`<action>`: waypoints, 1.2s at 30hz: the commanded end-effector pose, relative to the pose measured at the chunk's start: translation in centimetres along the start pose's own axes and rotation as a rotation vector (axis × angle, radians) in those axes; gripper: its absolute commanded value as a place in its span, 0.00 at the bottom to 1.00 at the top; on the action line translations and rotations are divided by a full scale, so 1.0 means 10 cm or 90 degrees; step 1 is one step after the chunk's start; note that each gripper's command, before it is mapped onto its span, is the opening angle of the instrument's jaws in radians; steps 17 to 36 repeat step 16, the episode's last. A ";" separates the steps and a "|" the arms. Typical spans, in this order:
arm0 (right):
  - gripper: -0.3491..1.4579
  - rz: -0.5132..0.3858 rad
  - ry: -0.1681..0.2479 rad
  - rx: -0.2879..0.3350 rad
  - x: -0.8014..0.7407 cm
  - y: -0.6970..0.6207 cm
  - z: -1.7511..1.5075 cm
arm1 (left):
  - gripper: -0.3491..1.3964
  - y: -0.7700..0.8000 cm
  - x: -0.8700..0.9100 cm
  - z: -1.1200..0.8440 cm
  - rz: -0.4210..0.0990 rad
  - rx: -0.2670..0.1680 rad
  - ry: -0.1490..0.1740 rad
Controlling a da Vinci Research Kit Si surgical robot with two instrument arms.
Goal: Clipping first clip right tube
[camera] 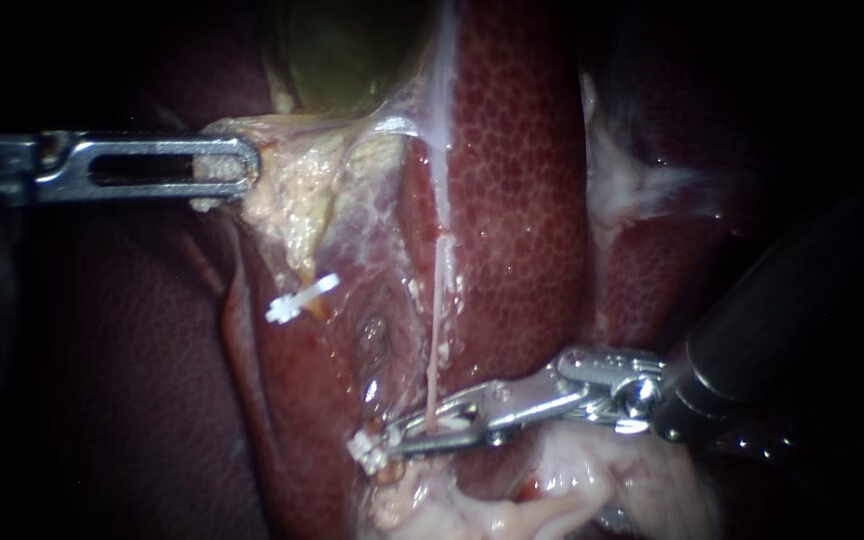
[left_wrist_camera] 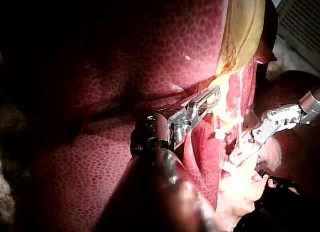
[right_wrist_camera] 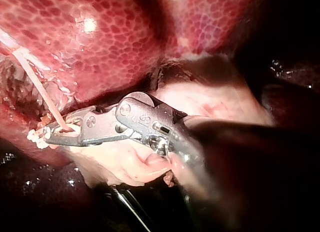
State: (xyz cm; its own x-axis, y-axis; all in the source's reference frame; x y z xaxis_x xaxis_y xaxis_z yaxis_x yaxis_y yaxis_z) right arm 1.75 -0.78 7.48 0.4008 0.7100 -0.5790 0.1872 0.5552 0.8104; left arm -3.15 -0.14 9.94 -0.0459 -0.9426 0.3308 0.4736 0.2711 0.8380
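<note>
Left instrument point(camera: 247, 165), shaft in from the left; slotted jaws closed flat on pale tissue point(camera: 292, 190) at the foot of the gallbladder point(camera: 352, 50), a fringe of it showing either side of the tip; judged a traction hold, drawing that tissue sideways so the strands beyond the jaws stand apart and taut; just past and below those jaws a seated clip point(camera: 302, 297), white, lies across a short yellowish stub, well apart from the working site; next across, the right tube point(camera: 436, 330), thin and pink, runs down the face of the liver point(camera: 522, 200) and drops straight between the jaws of the right instrument point(camera: 397, 437); these jaws are drawn almost together, only a sliver of gap, holding a loaded clip point(camera: 367, 450), the white lumps just beyond the tips being clips already seated on a neighbouring cut stump; the tube enters a little behind the tips, inside the clip's span, so the clip looks to reach fully across it; right wrist view agrees, tube coming in from the liver side; jaws lie roughly square to the tube, presumably so the clip closes flat; whether the clip has latched cannot be told; step judged at or near the squeeze; main risk, tearing so thin a strand if either instrument pulls
</note>
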 end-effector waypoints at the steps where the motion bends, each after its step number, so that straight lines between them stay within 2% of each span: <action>1: 0.00 0.000 -0.002 -0.001 0.000 0.000 0.000 | 0.00 0.000 0.000 0.000 0.000 0.000 0.000; 6: 0.00 0.002 -0.011 -0.003 0.003 -0.001 -0.001 | 0.00 0.000 0.000 0.000 0.000 0.000 0.000; 36: 0.00 0.001 -0.012 -0.001 0.003 0.000 -0.001 | 0.00 0.000 0.000 0.000 0.000 0.000 0.000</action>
